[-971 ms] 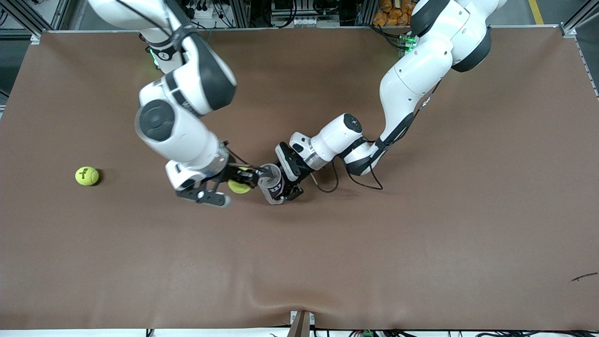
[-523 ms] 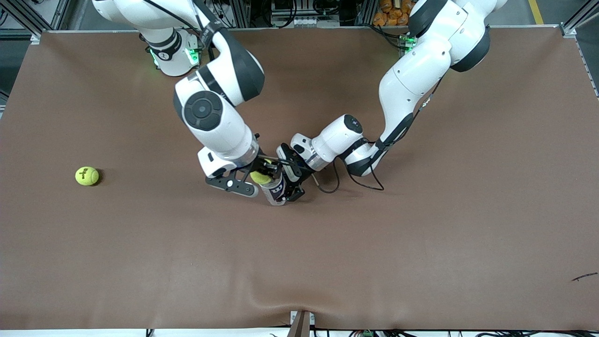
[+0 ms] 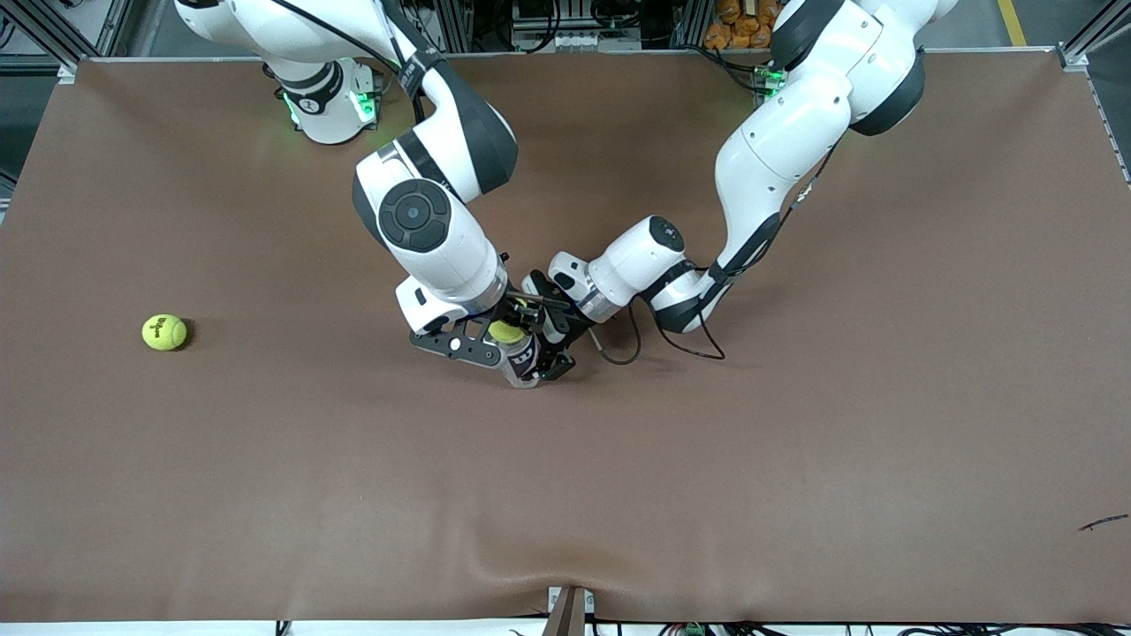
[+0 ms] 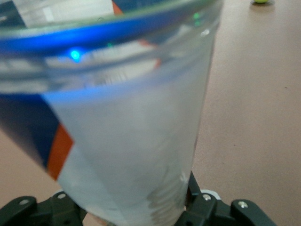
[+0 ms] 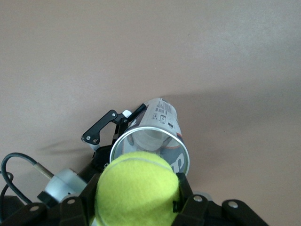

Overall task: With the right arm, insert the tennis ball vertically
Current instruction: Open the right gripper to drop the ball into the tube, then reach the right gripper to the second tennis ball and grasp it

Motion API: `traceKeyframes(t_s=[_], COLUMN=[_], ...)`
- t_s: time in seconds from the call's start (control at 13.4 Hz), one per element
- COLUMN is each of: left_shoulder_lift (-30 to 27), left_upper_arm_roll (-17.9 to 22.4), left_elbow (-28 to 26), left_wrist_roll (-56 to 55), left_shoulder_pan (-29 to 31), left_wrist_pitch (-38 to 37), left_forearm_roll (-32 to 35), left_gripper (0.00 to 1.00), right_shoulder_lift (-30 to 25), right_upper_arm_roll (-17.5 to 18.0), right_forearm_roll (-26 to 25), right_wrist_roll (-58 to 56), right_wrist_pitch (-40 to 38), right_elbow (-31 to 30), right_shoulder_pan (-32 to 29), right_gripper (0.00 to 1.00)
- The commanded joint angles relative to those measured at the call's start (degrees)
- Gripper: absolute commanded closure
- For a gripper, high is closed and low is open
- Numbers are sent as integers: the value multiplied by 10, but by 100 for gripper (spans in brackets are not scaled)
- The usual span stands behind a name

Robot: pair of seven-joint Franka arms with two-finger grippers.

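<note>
My right gripper [image 3: 500, 337] is shut on a yellow-green tennis ball [image 3: 504, 331] and holds it right over the open mouth of a clear plastic can [image 3: 524, 359]. In the right wrist view the ball [image 5: 137, 188] sits between the fingers [image 5: 188, 200], with the can's open rim [image 5: 164, 115] just under it. My left gripper [image 3: 546, 346] is shut on the can and holds it mouth up on the table. The can [image 4: 131, 141] fills the left wrist view between the left gripper's [image 4: 134, 213] jaws.
A second tennis ball [image 3: 164, 332] lies on the brown table [image 3: 795, 459] toward the right arm's end; it also shows small in the left wrist view [image 4: 260, 1]. A black cable [image 3: 618, 349] loops beside the left wrist.
My right arm has carried the ball toward the left arm's end, from beside the can to over its mouth. The left arm and the can have stayed still.
</note>
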Motion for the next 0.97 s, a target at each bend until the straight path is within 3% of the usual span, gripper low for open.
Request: traceKeyframes(t_s=[0.0, 0.3, 0.6, 0.9], left_shoulder_lift=[12, 12, 11, 11], left_upper_arm_roll=[9, 10, 10, 10], left_elbow=[15, 15, 14, 14], left_wrist_roll=[-1, -1, -1, -1], left_shoulder_pan=[-9, -9, -8, -8], left_wrist_pitch=[5, 5, 5, 6], left_forearm_roll=[-8, -7, -7, -7], left_gripper=[23, 23, 23, 23], right_shoulder_lift=[5, 0, -9, -11], right_upper_arm_roll=[-3, -5, -11, -18], right_forearm_roll=[-10, -10, -16, -59], right_wrist_roll=[7, -11, -199, -285], right_wrist_pitch=[-7, -10, -88, -141], right_elbow=[16, 17, 10, -21], right_shoulder_pan=[-3, -27, -126, -233], right_gripper=[0, 0, 0, 0])
